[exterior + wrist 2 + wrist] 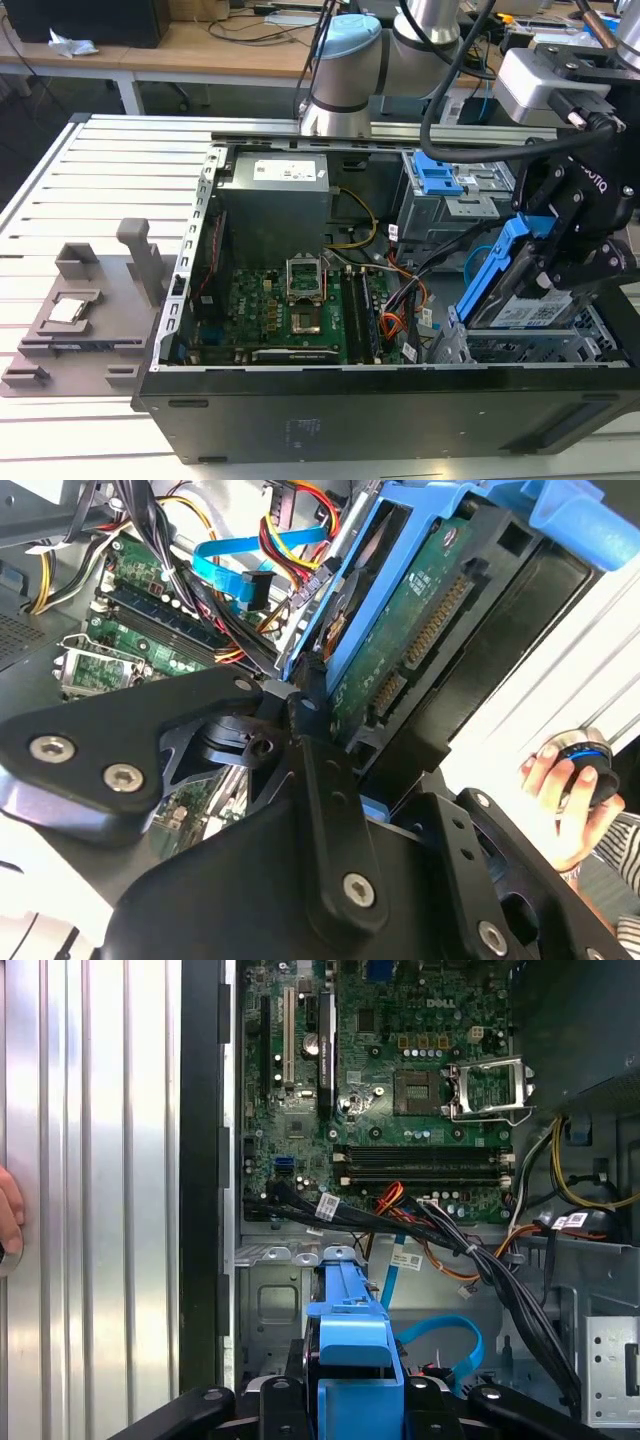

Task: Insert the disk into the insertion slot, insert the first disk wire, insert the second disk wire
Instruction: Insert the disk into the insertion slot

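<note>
My gripper is shut on the disk, a silver drive in a bright blue carrier. The disk hangs tilted, one end low, just above the insertion slot, the perforated metal cage at the case's front on the exterior view's right. In the second wrist view the disk's green underside shows beside a black finger. In the first wrist view the blue carrier sits between the fingers. The second disk wire loops loose with its dark plug free, also in the first wrist view. Which wire is the first disk wire I cannot tell.
A taller grey cage with a blue latch stands behind the slot. A bundle of orange, red and black wires crosses beside the motherboard. A person's hand holds a knob outside the case. A grey fixture lies on the slatted table.
</note>
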Available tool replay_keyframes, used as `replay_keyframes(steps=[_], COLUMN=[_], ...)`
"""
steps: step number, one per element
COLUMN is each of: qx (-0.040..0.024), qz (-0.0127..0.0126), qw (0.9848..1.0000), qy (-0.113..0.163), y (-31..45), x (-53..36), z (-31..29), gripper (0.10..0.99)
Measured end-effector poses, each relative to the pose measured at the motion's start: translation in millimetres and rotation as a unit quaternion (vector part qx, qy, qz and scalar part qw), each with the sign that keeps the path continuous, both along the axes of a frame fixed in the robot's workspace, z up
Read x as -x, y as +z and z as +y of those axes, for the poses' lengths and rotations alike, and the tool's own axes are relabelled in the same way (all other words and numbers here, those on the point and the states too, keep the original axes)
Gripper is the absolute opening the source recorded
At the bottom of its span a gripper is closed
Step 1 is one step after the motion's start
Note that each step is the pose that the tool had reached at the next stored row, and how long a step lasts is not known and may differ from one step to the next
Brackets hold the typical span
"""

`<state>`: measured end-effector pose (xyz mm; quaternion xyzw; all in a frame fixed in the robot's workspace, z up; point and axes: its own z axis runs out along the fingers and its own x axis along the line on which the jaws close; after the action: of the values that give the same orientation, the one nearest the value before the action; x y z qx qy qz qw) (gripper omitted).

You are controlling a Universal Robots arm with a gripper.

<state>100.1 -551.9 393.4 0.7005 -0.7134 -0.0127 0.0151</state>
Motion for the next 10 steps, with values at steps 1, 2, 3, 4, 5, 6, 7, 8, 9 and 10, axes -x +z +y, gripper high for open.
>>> replay_keyframes(steps=[1,2,3,4,5,6,7,8,9,10], qx=[0.0,0.0,0.0001,0.0002,0.0001,0.0002,0.0002,0.0002,0.0002,0.0002], qz=[0.0,-0.0001,0.0,0.0,0.0,0.0,0.0,0.0,0.0,0.0], qw=[1.0,1.0,1.0,1.0,1.0,1.0,1.0,1.0,1.0,1.0], qy=[0.0,0.0,0.0,0.0,0.0,0.0,0.0,0.0,0.0,0.0], y=[0.0,-0.1,0.0,0.0,-0.1,0.0,0.0,0.0,0.0,0.0], x=[0.0,0.0,0.0,0.0,0.0,0.0,0.0,0.0,0.0,0.0], z=[0.0,0.0,0.0,0.0,0.0,0.0,0.0,0.0,0.0,0.0], gripper=[0.361,0.361,0.427,0.49,0.557,0.557,0.557,0.557,0.557,0.557])
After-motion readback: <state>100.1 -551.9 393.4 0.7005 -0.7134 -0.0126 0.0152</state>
